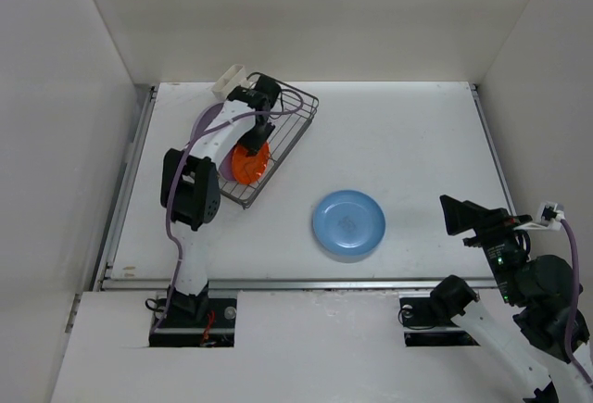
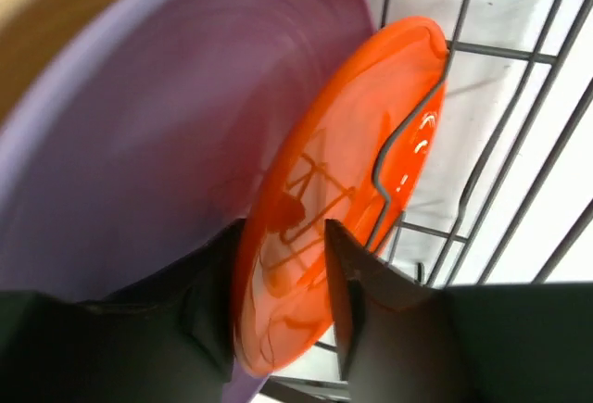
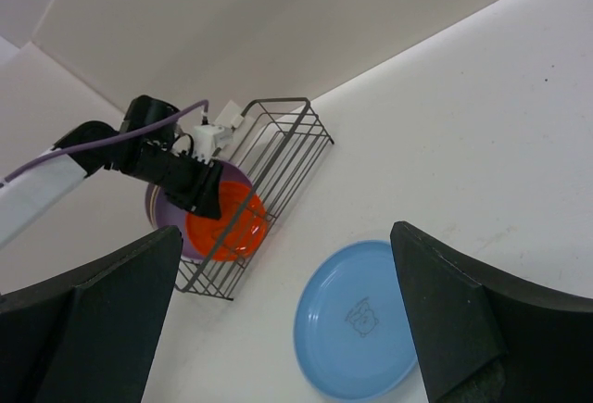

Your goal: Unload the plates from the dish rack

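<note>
The dark wire dish rack [image 1: 289,130] stands at the back left. An orange plate [image 1: 250,164] stands on edge in it, in front of a lavender plate [image 1: 209,130]. My left gripper [image 1: 259,136] reaches down into the rack. In the left wrist view its jaws [image 2: 278,236] are closing on the orange plate's [image 2: 352,162] lower rim, with the lavender plate [image 2: 157,134] behind and a cream-yellow plate [image 2: 56,23] behind that. A blue plate [image 1: 348,224] lies flat on the table. My right gripper [image 1: 465,215] is open and empty, right of the blue plate. No lime-green plate shows.
A small white caddy [image 1: 230,79] sits at the rack's far left corner. A wavy wire divider [image 2: 398,153] crosses in front of the orange plate. White walls enclose the table [image 1: 417,134] at the back and both sides. The right wrist view shows the rack [image 3: 283,148] and blue plate [image 3: 357,324].
</note>
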